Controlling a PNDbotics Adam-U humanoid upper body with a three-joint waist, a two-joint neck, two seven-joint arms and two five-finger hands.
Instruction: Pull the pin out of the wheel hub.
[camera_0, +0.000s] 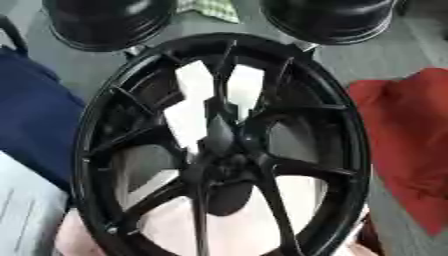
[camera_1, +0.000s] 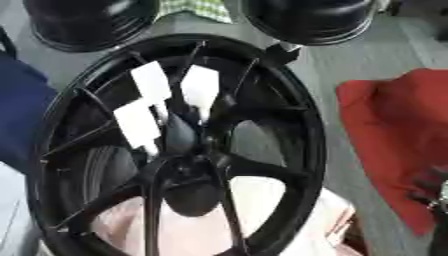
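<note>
Setting: grey floor (camera_0: 394, 55), seen from above. Far edge: two more black wheel rims, one left (camera_0: 105, 20), one right (camera_0: 332, 17), interiors not visible. Between them, a scrap of green checked cloth (camera_0: 210, 9). Left: dark blue fabric (camera_0: 31, 110), with pale grey fabric (camera_0: 26, 210) nearer. Right: red cloth (camera_0: 407, 140), crumpled. Pale pink material (camera_0: 175, 225) shows through the near spokes.

Item 1: wheel hub (camera_0: 219, 150), black, multi-spoke, filling the middle of the scene, tilted, with its far rim toward the other wheels. Judged heavy and rigid; glossy finish, probably slippery.

Item 2: three white rectangular tags (camera_0: 194, 82), in the far half between spokes, just beyond the centre.

Item 3: pin. A dark tapered piece (camera_0: 219, 132) stands just beyond the centre boss, beside the tags; this may be the pin, but it cannot be told for certain. Judged small, stiff and light; best taken by its free far end and drawn straight out along its axis, with the hub braced.

Hands: a dark shape (camera_1: 433, 192) at the right near edge, in the right eye view only, may be the right hand; finger state cannot be told. Left hand not visible.
</note>
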